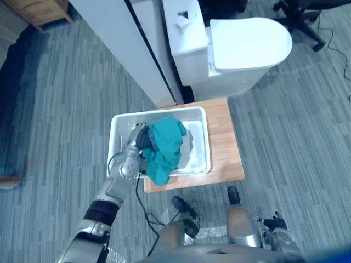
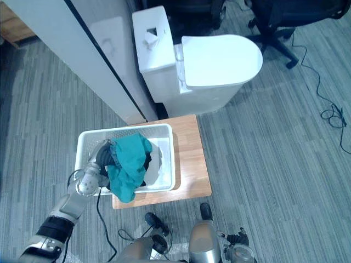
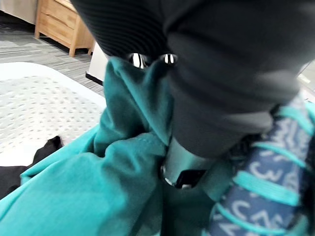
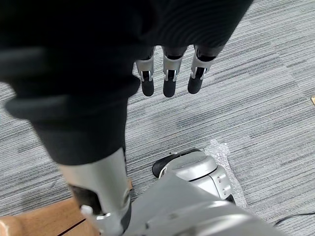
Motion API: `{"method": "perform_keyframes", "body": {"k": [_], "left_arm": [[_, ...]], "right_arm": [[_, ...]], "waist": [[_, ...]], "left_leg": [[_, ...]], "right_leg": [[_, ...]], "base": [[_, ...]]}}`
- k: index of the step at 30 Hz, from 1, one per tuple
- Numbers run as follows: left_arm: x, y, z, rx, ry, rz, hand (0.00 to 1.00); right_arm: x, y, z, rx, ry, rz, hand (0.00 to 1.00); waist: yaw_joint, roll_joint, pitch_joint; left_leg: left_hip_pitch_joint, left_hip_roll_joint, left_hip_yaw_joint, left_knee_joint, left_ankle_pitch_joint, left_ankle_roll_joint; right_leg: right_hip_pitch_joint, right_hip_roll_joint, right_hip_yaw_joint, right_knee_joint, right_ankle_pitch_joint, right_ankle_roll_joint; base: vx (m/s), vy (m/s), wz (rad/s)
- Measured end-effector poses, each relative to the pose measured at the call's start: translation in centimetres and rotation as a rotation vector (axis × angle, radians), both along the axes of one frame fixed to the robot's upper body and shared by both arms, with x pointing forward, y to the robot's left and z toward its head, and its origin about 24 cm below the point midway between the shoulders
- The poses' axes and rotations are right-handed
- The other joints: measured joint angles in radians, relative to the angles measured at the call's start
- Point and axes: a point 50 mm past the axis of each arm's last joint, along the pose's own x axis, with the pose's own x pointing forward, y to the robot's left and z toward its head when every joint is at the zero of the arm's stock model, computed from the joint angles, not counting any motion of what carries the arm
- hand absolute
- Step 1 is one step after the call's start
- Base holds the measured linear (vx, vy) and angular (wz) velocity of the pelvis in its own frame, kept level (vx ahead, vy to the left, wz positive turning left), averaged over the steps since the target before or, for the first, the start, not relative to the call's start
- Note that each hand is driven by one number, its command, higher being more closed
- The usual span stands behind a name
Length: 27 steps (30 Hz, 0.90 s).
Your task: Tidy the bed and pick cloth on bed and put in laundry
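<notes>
While in left hand (image 1: 135, 147), cloth (image 1: 165, 143) (teal)

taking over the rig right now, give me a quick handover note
Left hand: shut on the teal cloth, holding it over the white basket on the low wooden table. One end of the cloth hangs over the near rim.
Right hand: open, idle above the floor.
Done: cloth is at the basket.
Left: let go so it drops fully inside.

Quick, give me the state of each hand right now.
Left hand: closed on the teal cloth over the white basket.
Right hand: open, holding nothing.
</notes>
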Motion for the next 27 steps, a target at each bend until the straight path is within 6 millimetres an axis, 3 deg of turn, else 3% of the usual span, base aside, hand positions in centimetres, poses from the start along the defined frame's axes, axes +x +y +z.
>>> {"method": "perform_keyframes", "body": {"k": [2, 8, 14, 23, 24, 27], "left_arm": [[0.5, 0.4, 0.8, 0.017, -0.027, 0.027, 1.0], [-0.7, 4.5, -0.7, -0.008, -0.004, 0.219, 1.0], [-2.6, 5.3, -2.8, 0.005, 0.064, 0.247, 1.0], [-2.0, 6.5, -2.0, 0.019, 0.04, 0.284, 1.0], [-2.0, 6.6, -1.7, 0.02, 0.031, 0.291, 0.0], [-2.0, 7.0, -1.4, 0.018, 0.008, 0.315, 0.0]], "right_arm": [[0.6, 0.1, 0.2, -0.005, -0.014, 0.0, 0.0], [1.3, 0.3, 0.6, -0.015, -0.048, 0.002, 0.0], [1.3, 0.1, 0.7, -0.03, -0.051, -0.017, 0.0], [4.3, 0.9, 2.0, -0.039, -0.145, 0.018, 0.0], [4.8, 1.2, 2.3, -0.039, -0.164, 0.033, 0.0], [6.3, 1.9, 3.2, -0.043, -0.222, 0.063, 0.0]], "waist": [[0.01, -0.003, 0.01], [0.021, -0.004, 0.022], [0.064, -0.004, 0.024], [0.094, -0.023, 0.044], [0.096, -0.028, 0.048], [0.098, -0.038, 0.055]], "left_leg": [[-0.019, 0.002, 0.009, 0.0, 0.006, 0.002], [-0.027, 0.012, 0.031, 0.0, 0.009, -0.003], [-0.038, 0.015, 0.036, 0.0, 0.009, -0.003], [-0.084, 0.017, 0.065, 0.001, 0.013, -0.002], [-0.087, 0.017, 0.073, 0.001, 0.013, -0.002], [-0.103, 0.017, 0.095, 0.001, 0.013, -0.002]], "right_leg": [[-0.026, 0.002, 0.015, 0.004, 0.003, 0.0], [-0.046, 0.011, 0.021, 0.015, 0.005, -0.002], [-0.059, 0.013, 0.023, 0.016, 0.006, -0.003], [-0.136, 0.015, 0.047, 0.049, 0.006, -0.003], [-0.146, 0.016, 0.05, 0.055, 0.006, -0.003], [-0.174, 0.017, 0.069, 0.068, 0.006, -0.003]], "base": [[-0.04, 0.007, -0.12], [-0.01, -0.016, -0.08], [0.0, -0.001, -0.01], [-0.01, 0.001, -0.08], [0.0, -0.004, -0.12], [0.0, 0.006, -0.14]]}}
